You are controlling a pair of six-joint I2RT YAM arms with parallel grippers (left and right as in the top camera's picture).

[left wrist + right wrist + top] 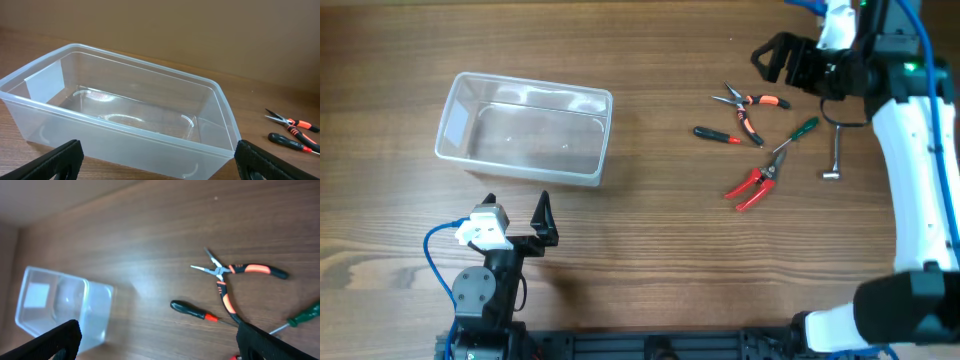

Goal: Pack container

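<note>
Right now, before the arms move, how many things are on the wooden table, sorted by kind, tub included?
Clear plastic rectangular tub: 1
Pliers and cutters: 2 (orange-and-black needle-nose pliers, red-handled cutters)
Screwdrivers: 2 (black-and-red screwdriver, green-handled screwdriver)
Silver L-shaped metal tool: 1
Total: 6

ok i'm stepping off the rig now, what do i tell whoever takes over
Left tool: open, empty, just on the near side of the container.
Right tool: open, empty, at the far right of the table.
Container: on the left, nothing in it.
On the table to its right: orange-handled pliers, black-and-red screwdriver, green screwdriver, red-handled cutters, L-shaped metal key.
Done: nothing packed yet.
Left: all five items go into the container.
</note>
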